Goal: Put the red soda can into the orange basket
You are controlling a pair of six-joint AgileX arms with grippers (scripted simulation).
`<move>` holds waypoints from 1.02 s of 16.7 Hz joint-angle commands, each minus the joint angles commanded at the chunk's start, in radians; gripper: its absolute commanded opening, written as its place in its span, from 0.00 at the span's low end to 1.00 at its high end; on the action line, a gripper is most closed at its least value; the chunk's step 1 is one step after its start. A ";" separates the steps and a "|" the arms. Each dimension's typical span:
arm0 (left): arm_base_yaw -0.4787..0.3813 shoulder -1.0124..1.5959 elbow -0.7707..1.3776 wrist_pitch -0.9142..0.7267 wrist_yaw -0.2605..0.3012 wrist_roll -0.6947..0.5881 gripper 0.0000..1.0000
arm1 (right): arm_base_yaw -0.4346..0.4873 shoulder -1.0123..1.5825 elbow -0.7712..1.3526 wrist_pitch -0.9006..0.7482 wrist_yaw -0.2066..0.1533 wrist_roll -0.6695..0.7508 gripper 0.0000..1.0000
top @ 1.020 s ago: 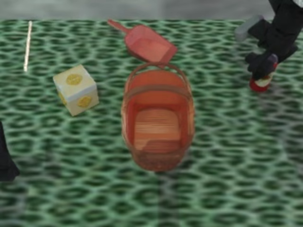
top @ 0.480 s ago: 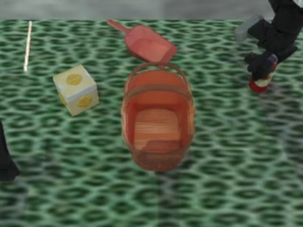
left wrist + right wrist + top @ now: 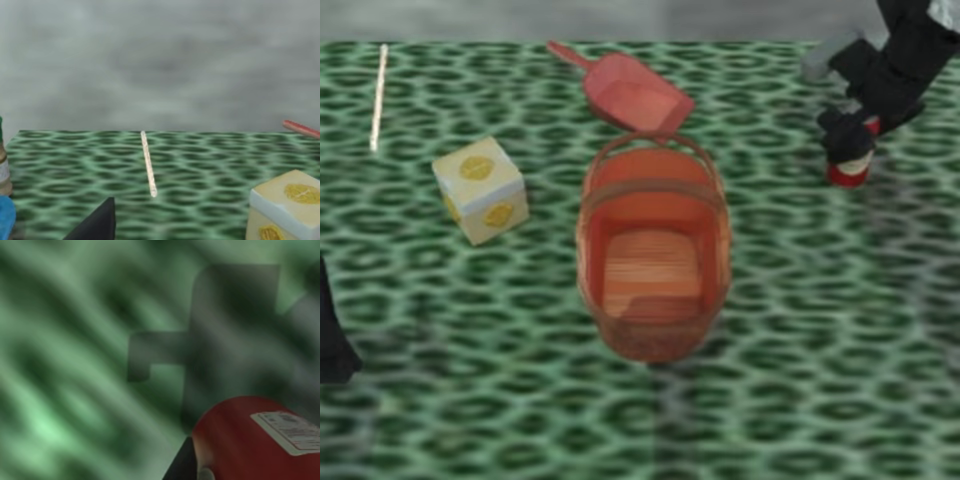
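From above, the right gripper (image 3: 848,135) sits on top of the red soda can (image 3: 847,170), clamped around it, well to the right of the orange basket (image 3: 654,250) and level with its far rim. The carry looks to be in hand; next the can must travel left over the rim, clear of the arched handle, then be let go. The left arm is parked at the table's left edge, far from the basket.

The left wrist view shows a dark gripper fingertip and no basket.

In the right wrist view the can (image 3: 250,440) fills the corner, dark red with a pale label, over green cloth.
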 joint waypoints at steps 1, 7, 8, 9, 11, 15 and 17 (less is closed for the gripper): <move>0.000 0.000 0.000 0.000 0.000 0.000 1.00 | 0.006 -0.011 -0.034 0.062 -0.034 0.022 0.00; 0.000 0.000 0.000 0.000 0.000 0.000 1.00 | 0.057 -0.131 -0.290 0.600 -0.308 0.188 0.00; 0.000 0.000 0.000 0.000 0.000 0.000 1.00 | 0.067 -0.159 -0.338 0.709 -0.361 0.219 0.00; 0.000 0.000 0.000 0.000 0.000 0.000 1.00 | 0.078 -0.189 -0.386 0.819 -0.416 0.251 0.00; 0.000 0.000 0.000 0.000 0.000 0.000 1.00 | 0.099 -0.251 -0.483 1.040 -0.524 0.314 0.00; 0.000 0.000 0.000 0.000 0.000 0.000 1.00 | 0.139 -0.368 -0.676 1.444 -0.730 0.436 0.00; 0.000 0.000 0.000 0.000 0.000 0.000 1.00 | 0.157 -0.416 -0.764 1.609 -0.819 0.491 0.00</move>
